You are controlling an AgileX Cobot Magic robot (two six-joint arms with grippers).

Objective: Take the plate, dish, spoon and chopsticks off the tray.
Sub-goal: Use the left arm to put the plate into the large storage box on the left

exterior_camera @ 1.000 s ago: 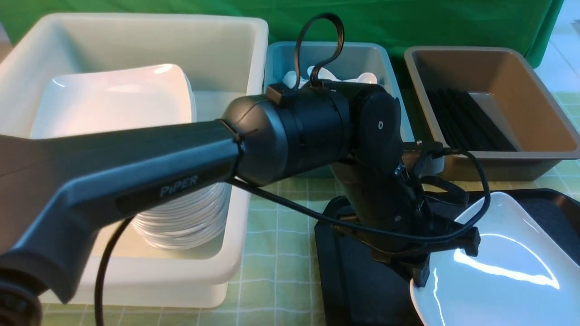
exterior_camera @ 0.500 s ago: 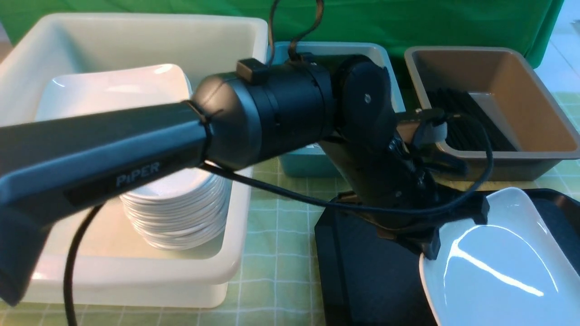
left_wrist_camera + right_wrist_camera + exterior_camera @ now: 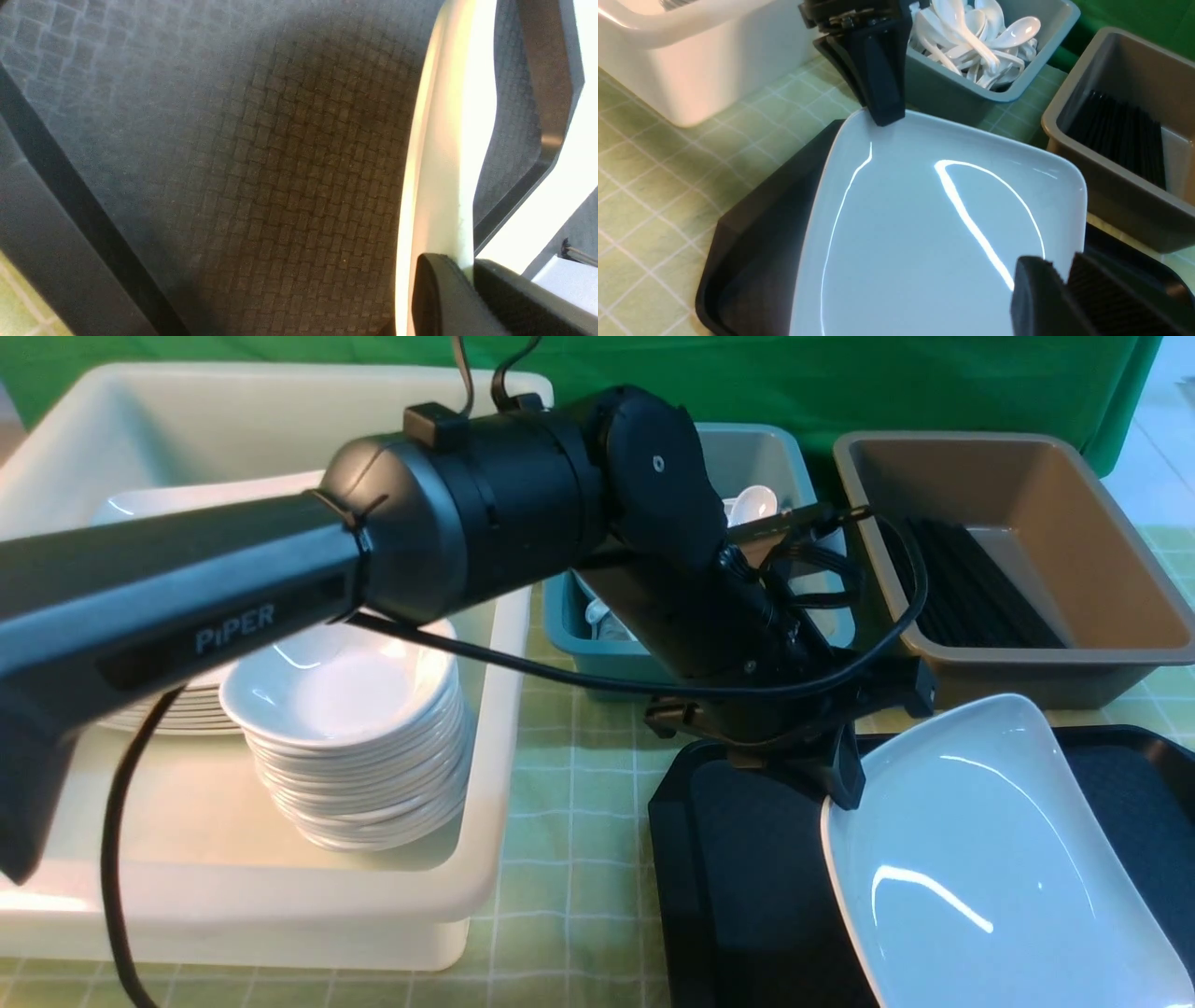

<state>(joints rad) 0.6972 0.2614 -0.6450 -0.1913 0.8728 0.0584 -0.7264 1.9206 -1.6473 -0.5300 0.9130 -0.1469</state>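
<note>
Clamping left gripper (image 3: 844, 793) shut on plate (image 3: 971, 859) rim.
Holding plate tilted over tray (image 3: 747, 887); not confirming right gripper's (image 3: 1066, 289) grip at opposite edge.

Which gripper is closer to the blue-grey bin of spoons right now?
Left. The left gripper is clamped on the plate at the corner right beside the spoon bin. The right gripper hangs above the plate, away from that bin.
</note>
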